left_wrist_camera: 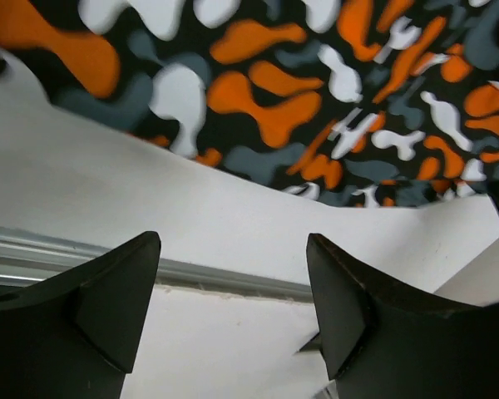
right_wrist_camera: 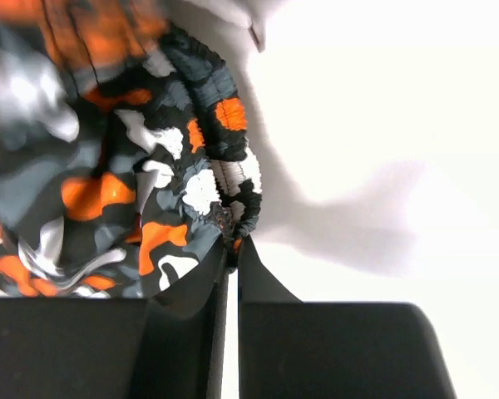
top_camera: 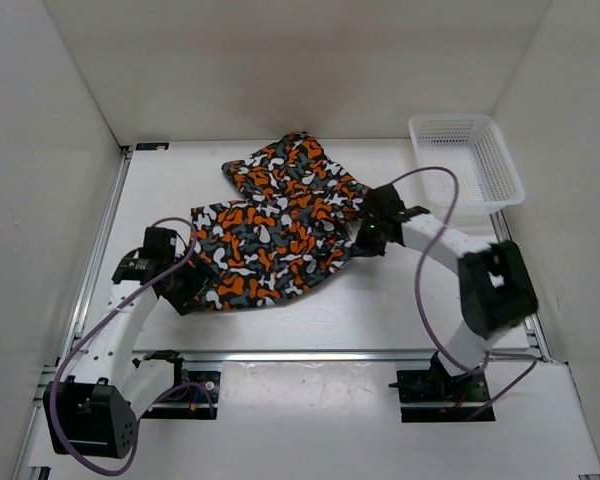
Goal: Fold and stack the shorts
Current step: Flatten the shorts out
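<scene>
Barely begun: the shorts (top_camera: 280, 230) lie rumpled, unfolded and unstacked on the tabletop (top_camera: 400, 310), left claw (left_wrist_camera: 233, 249) spread empty, right claw (right_wrist_camera: 231, 249) closed at their waistband (right_wrist_camera: 229, 158).

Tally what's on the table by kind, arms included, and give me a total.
shorts: 1 heap of camouflage print; how many pairs it holds cannot be told
basket: 1, white
robot arms: 2, left arm and right arm
Total: 4
</scene>
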`<state>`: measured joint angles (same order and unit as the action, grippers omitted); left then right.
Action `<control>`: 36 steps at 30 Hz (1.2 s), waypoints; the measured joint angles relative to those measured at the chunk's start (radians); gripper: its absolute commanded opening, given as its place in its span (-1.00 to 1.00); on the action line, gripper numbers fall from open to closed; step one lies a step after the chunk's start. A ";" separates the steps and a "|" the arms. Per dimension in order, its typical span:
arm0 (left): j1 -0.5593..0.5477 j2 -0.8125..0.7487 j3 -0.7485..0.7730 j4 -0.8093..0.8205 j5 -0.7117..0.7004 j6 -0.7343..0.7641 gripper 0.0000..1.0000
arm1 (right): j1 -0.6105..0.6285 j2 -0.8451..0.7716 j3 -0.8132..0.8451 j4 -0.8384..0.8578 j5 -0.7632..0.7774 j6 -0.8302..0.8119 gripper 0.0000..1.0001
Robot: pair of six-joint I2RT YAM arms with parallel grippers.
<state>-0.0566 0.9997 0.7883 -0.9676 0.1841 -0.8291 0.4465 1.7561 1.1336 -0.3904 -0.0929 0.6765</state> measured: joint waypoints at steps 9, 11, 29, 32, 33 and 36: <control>-0.044 0.012 -0.177 0.032 0.035 -0.104 0.85 | -0.056 -0.497 -0.381 -0.034 0.137 0.110 -1.00; -0.045 0.050 -0.177 0.053 0.034 -0.114 0.76 | -0.056 -0.554 -0.415 -0.066 0.150 0.130 -1.00; -0.072 0.215 -0.183 0.134 -0.140 -0.124 -0.80 | -0.106 -0.610 -0.391 -0.143 0.222 0.125 -1.00; -0.072 0.197 -0.149 0.128 -0.168 -0.114 -0.80 | -0.116 -0.628 -0.388 -0.148 0.226 0.119 -1.00; -0.072 0.188 -0.135 0.122 -0.179 -0.113 -0.80 | -0.120 -0.632 -0.388 -0.153 0.225 0.116 -1.00; -0.072 0.160 -0.086 0.109 -0.199 -0.107 -0.53 | -0.132 -0.651 -0.388 -0.167 0.229 0.108 -1.00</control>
<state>-0.1284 1.1599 0.7021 -0.8581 -0.0151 -0.9363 0.3149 1.1053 0.7456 -0.5579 0.1356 0.7841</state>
